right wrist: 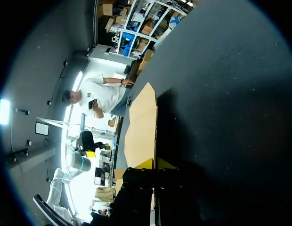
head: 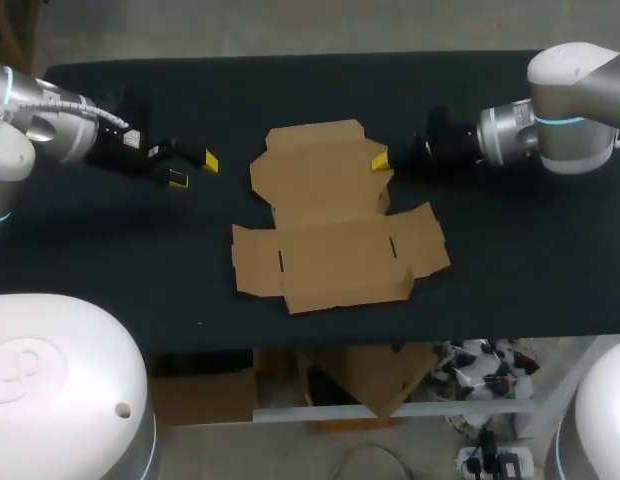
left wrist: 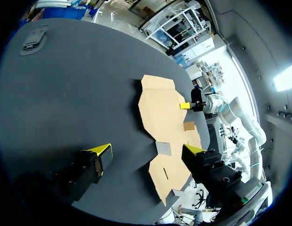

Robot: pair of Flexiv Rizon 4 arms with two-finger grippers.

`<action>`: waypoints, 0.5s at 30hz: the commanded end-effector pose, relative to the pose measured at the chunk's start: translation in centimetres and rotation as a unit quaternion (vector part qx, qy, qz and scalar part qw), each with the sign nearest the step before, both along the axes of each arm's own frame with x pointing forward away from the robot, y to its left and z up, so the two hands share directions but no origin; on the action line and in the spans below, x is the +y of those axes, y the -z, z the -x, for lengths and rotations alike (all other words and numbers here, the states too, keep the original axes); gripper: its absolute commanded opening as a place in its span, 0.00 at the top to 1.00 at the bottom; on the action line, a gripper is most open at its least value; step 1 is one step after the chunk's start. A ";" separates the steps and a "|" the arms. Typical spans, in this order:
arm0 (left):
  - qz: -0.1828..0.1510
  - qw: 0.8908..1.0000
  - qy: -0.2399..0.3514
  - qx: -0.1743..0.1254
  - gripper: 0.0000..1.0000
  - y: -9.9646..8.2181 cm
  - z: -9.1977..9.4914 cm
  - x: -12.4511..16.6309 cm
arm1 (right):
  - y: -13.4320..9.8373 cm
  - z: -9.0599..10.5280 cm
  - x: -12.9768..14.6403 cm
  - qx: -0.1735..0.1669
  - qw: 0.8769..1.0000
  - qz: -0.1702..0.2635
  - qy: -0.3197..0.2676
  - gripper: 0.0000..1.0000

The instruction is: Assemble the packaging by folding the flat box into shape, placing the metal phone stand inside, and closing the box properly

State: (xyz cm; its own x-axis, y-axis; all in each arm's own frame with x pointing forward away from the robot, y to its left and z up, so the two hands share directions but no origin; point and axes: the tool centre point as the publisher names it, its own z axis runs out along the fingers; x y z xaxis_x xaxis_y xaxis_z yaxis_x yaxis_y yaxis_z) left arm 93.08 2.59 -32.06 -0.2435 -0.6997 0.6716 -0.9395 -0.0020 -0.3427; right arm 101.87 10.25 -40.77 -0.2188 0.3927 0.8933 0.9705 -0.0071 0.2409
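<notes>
The brown cardboard box blank (head: 335,225) lies unfolded in the middle of the black table, its flaps spread out. My right gripper (head: 379,161) is at the right edge of the blank's far panel. In the right wrist view its yellow tips (right wrist: 156,164) are pinched together on the thin edge of that panel (right wrist: 141,127). My left gripper (head: 194,170) is open just left of the blank, apart from it. In the left wrist view its wide-spread fingers (left wrist: 148,150) point toward the blank (left wrist: 160,113) and the right gripper (left wrist: 184,105). I see no phone stand that I can identify.
The black table (head: 510,270) has bare cloth on both sides of the blank and along its front edge. A small dark flat object (left wrist: 35,37) lies near a far corner of the table behind my left gripper.
</notes>
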 end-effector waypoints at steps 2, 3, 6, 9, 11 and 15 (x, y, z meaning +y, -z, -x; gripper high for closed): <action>0.005 1.000 0.010 0.002 0.00 0.2 -0.6 0.1 | -1.0 1.0 -0.2 -0.020 1.000 -0.003 0.004 1.00; 0.008 1.000 0.015 0.000 0.00 0.2 -0.6 0.1 | -1.3 1.1 -0.3 -0.023 1.000 -0.004 0.004 1.00; 0.011 1.000 0.019 -0.002 0.00 0.2 -0.7 0.1 | -2.1 1.4 -0.4 -0.032 0.999 -0.002 0.003 1.00; 0.014 1.000 0.020 -0.002 0.00 0.2 -0.7 0.1 | -2.8 1.5 -0.5 -0.037 0.999 -0.001 0.003 1.00; 0.016 1.000 0.022 -0.001 0.00 0.2 -0.7 0.1 | -3.3 1.7 -0.7 -0.038 0.999 0.000 0.002 1.00; 0.024 0.999 0.027 -0.001 0.00 0.4 -0.8 0.2 | -4.3 2.1 -0.8 -0.041 0.999 0.008 0.002 1.00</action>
State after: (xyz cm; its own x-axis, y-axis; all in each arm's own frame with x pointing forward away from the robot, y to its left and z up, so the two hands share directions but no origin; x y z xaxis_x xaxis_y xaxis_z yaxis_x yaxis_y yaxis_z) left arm 93.61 2.61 -32.21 -0.2753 -0.6650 0.6943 -0.9378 0.0270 -0.3460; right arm 100.52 9.57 -37.43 -0.2902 0.3877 0.8749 0.9491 -0.0005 0.3150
